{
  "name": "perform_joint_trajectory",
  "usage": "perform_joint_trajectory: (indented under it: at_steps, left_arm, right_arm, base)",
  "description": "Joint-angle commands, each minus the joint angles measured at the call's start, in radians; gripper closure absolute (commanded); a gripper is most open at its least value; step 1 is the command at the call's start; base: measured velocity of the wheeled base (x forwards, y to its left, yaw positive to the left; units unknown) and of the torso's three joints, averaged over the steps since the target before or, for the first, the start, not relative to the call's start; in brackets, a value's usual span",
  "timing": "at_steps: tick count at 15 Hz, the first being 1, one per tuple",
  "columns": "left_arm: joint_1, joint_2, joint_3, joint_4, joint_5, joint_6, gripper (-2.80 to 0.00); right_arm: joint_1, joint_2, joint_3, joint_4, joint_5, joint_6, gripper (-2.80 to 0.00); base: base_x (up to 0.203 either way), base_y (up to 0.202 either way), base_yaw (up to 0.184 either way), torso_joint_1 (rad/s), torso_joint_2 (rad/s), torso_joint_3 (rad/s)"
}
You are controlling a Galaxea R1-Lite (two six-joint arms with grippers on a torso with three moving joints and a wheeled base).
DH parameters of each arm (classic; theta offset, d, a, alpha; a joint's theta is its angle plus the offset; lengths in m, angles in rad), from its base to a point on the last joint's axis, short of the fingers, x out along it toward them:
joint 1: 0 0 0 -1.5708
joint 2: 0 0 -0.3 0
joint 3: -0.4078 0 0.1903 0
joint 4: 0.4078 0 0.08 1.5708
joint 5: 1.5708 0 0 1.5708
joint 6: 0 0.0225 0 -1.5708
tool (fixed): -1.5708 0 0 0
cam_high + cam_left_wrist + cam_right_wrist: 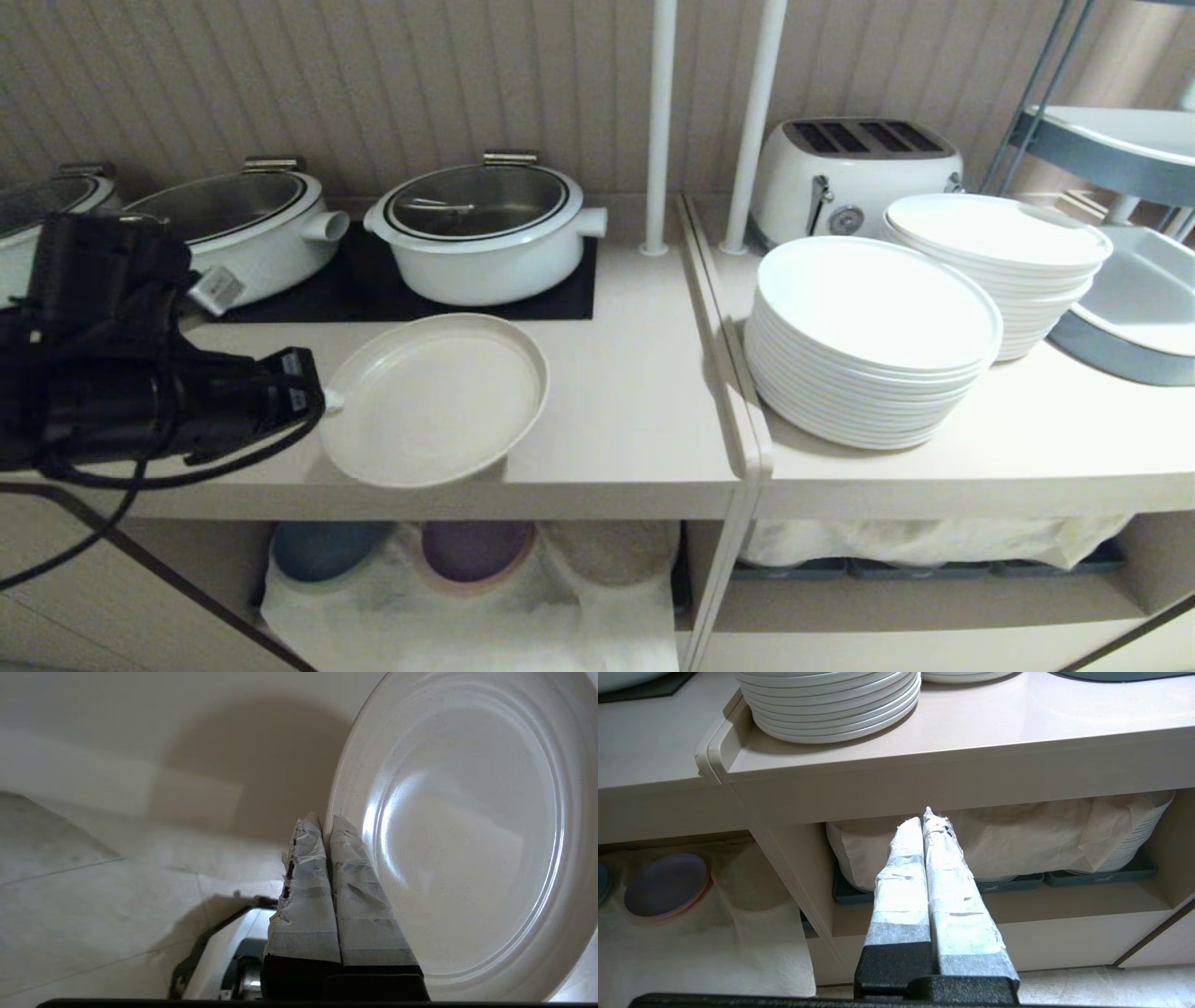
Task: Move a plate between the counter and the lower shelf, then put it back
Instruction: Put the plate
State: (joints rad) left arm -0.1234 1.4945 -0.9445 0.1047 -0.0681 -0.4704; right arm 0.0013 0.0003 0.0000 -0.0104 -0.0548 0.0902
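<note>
At lower left of the head view, the left gripper [329, 401] pinches the rim of the plate [434, 399], held tilted over the counter [616, 411] front edge, while the right gripper [926, 817], fingers pressed together and empty, hangs before the wider bay.

Two white lidded pots [481, 233] sit on the black hob at eleven o'clock; a toaster [854, 173] stands at one o'clock, two stacks of white plates [873, 341] just before it.

A ribbed beige wall [373, 84] backs two white poles [660, 121]; pale tiled floor [93, 914] below.
</note>
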Motion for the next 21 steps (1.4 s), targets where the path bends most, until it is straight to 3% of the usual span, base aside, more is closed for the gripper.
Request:
perform_joint_trajectory:
  at_steps: [1,11,14,21]
  left_arm:
    - [0.010,0.085,-0.059,0.001,0.002,-0.009,0.00]
    - [0.076,0.264,-0.190,0.000,0.003,-0.011,0.00]
    - [0.079,0.313,-0.258,0.001,0.005,-0.050,0.00]
    - [0.080,0.373,-0.283,0.001,0.016,-0.061,0.00]
  right_arm:
    - [0.000,0.000,0.000,0.000,0.000,0.000,0.00]
    - [0.000,0.000,0.000,0.000,0.000,0.000,0.00]
    - [0.000,0.000,0.000,0.000,0.000,0.000,0.00]
    - [0.000,0.000,0.000,0.000,0.000,0.000,0.00]
  base:
    - [0.000,0.000,0.000,0.000,0.00,0.000]
    - [0.000,0.000,0.000,0.000,0.00,0.000]
    - [0.000,0.000,0.000,0.000,0.00,0.000]
    - [0.000,0.000,0.000,0.000,0.00,0.000]
